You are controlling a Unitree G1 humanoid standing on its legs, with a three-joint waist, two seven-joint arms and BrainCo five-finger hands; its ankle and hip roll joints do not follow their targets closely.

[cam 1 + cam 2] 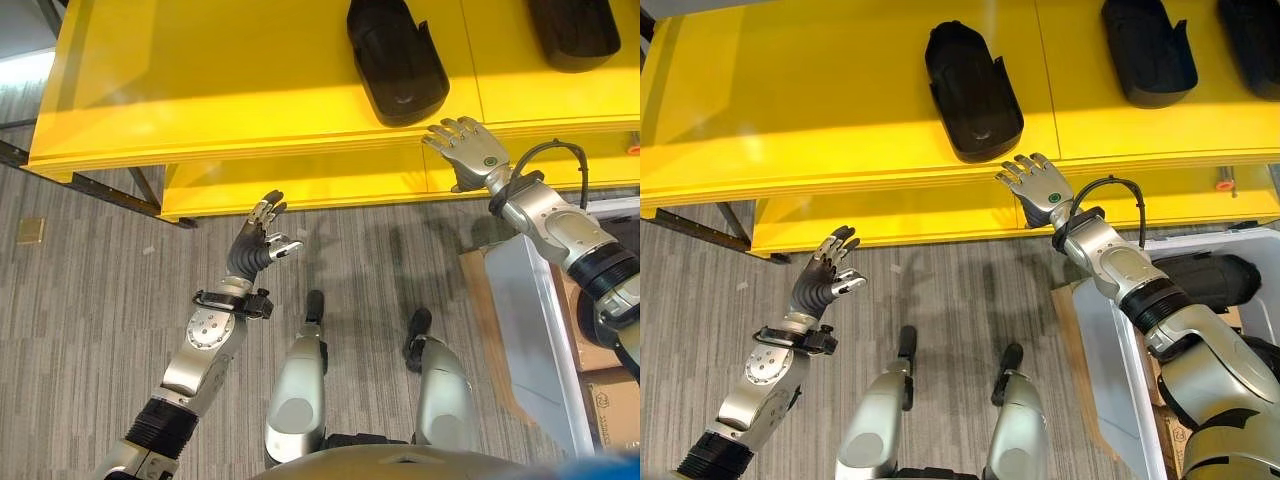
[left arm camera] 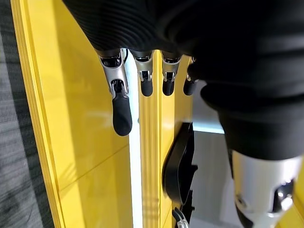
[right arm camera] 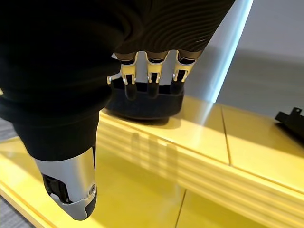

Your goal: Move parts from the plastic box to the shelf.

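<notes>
Yellow, glossy, flat-topped shelf (image 1: 200, 90) in two tiers, upper board with a layered front edge, a seam dividing it into panels. Black moulded part (image 1: 973, 92) on the upper tier, elongated, rounded at one end, hollowed like a shell, matte surface, lying near the front edge. Right hand (image 1: 1037, 185) just in front of that part at the shelf lip, fingers spread and straight, holding nothing; whether fingertips touch the part cannot be told from the head views. Right wrist view: straight silver fingers (image 3: 153, 71) over the rounded black end of the part (image 3: 164, 102), thumb apart, nothing gripped. Second black part (image 1: 1148, 50) further along the same tier toward the robot's right, same shell form, well apart from the first; edge of a third at the far right corner in the right eye view. Left hand (image 1: 262, 240) raised over grey ribbed carpet (image 1: 90, 300) in front of the lower tier, fingers relaxed and slightly bent, empty. Left wrist view: dark-tipped fingers (image 2: 121, 111) straight against the yellow boards, one black part (image 2: 179, 171) seen edge-on beyond. Pale translucent plastic box (image 1: 1110, 340) at the robot's right, smooth thin walls; right eye view shows a black part (image 1: 1210, 280) inside it behind the forearm, left eye view shows mainly the box wall.
</notes>
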